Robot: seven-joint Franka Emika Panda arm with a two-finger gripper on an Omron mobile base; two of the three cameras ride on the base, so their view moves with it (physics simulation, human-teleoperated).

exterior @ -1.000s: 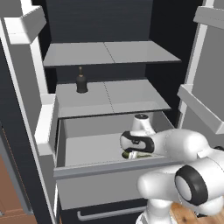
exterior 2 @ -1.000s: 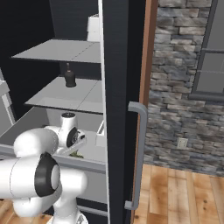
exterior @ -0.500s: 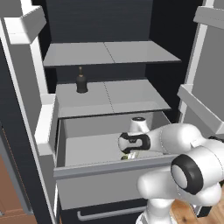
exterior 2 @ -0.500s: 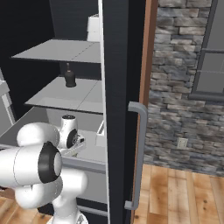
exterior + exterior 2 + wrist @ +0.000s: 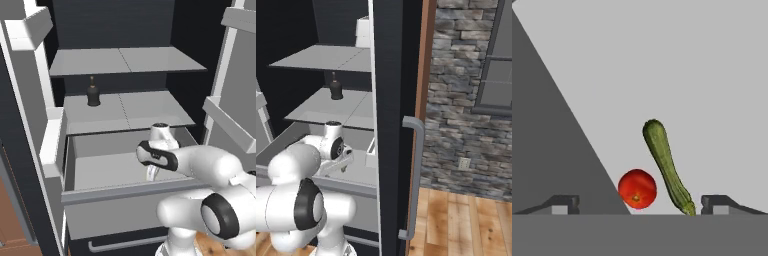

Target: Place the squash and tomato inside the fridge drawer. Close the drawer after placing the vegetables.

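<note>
Since the squash and tomato lie low-centre in the fridge drawer, my gripper hangs released, ready for closing.

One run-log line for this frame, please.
gripper: open, over drawer | squash and tomato: lying in fridge drawer | drawer: open

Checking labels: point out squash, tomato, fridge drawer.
squash [image 5: 665, 165], hand view, middle of its green body.
tomato [image 5: 637, 188], hand view, centre of the red ball.
fridge drawer [image 5: 110, 212], left base view, plain grey front.
</note>
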